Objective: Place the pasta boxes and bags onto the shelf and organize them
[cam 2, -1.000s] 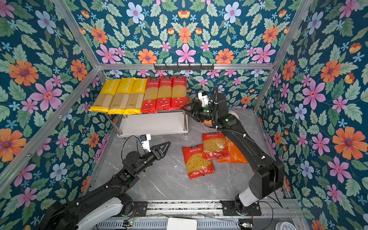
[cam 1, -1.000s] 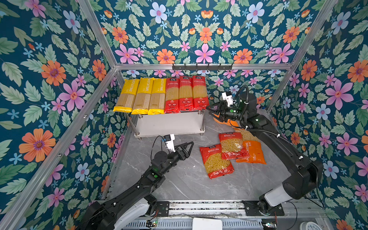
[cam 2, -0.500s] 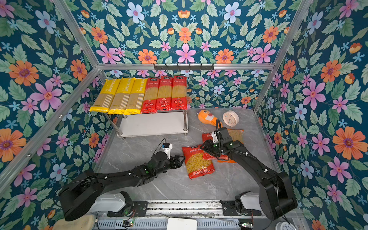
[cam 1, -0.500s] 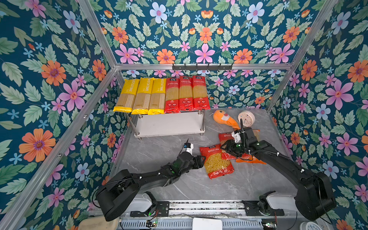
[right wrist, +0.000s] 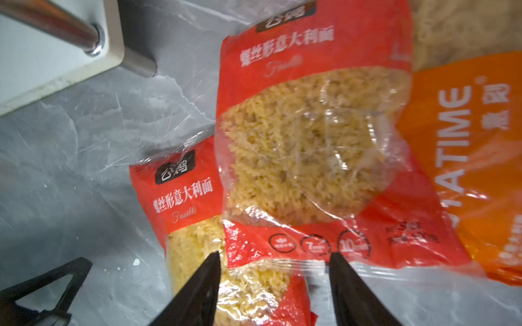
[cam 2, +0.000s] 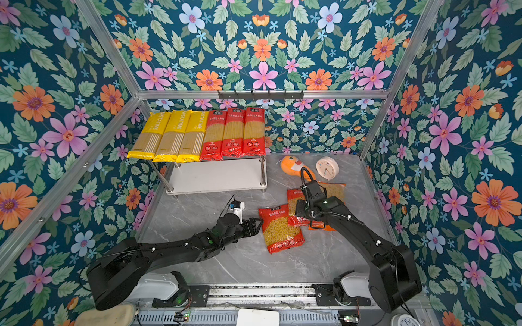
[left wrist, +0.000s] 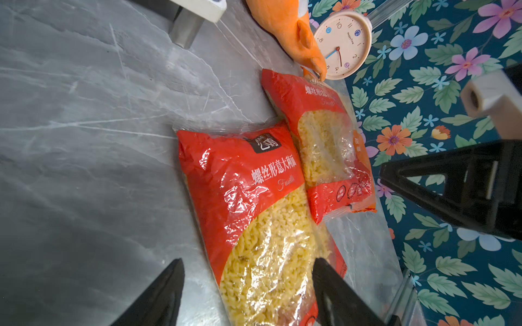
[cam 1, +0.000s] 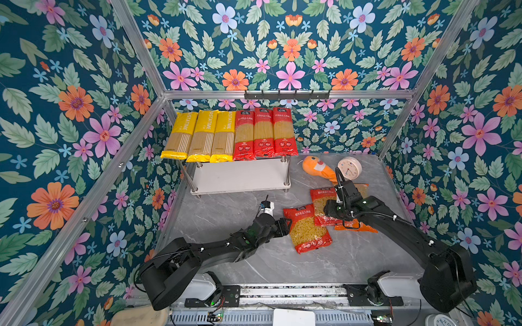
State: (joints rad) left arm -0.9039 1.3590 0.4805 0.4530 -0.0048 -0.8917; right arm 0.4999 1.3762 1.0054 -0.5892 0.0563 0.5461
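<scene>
The shelf (cam 1: 240, 177) carries three yellow and three red spaghetti packs (cam 1: 264, 132) side by side on its top board; its lower board is bare. Two red fusilli bags lie on the table: the near one (cam 1: 306, 230) and a farther one (cam 1: 320, 197), which rests on an orange PASTATIME bag (cam 1: 356, 226). My left gripper (left wrist: 248, 265) is open and low at the near bag (left wrist: 254, 197), which lies between its fingers. My right gripper (right wrist: 274, 256) is open over the farther bag (right wrist: 310, 141), its fingers on either side of the bottom seam.
An orange plush fish (cam 1: 317, 169) and a small round clock (cam 1: 349, 168) sit behind the bags, right of the shelf. A black hook rail (cam 1: 286, 94) hangs on the back wall. Flowered walls close in both sides.
A second ago the right gripper was up by the shelf's right end and the left gripper hung in front of the shelf. Both have come down to the red bags on the table.
</scene>
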